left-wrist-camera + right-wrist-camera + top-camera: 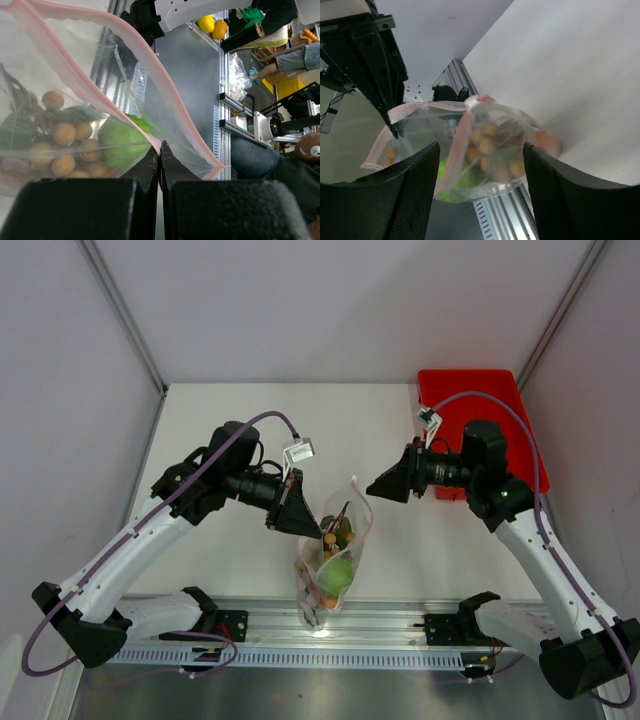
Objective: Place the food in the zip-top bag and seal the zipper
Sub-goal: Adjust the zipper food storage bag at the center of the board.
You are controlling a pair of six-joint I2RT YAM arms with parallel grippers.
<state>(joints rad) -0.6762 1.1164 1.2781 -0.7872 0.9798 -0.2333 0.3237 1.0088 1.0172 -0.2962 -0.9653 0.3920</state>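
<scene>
My left gripper [160, 155] pinches the zipper [169, 90] of the zip-top bag [335, 540], with the food [65, 135] inside just past it. My right gripper [383, 487] is open and empty, and the bag's mouth lies straight ahead, apart.

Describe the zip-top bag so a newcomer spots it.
On the white table, look at the middle of the near edge. The zip-top bag is there, edge pinched by the left end effector. Unlike the solid red tray far right, it is clear, with a pinkish mouth strip and fruit inside.
</scene>
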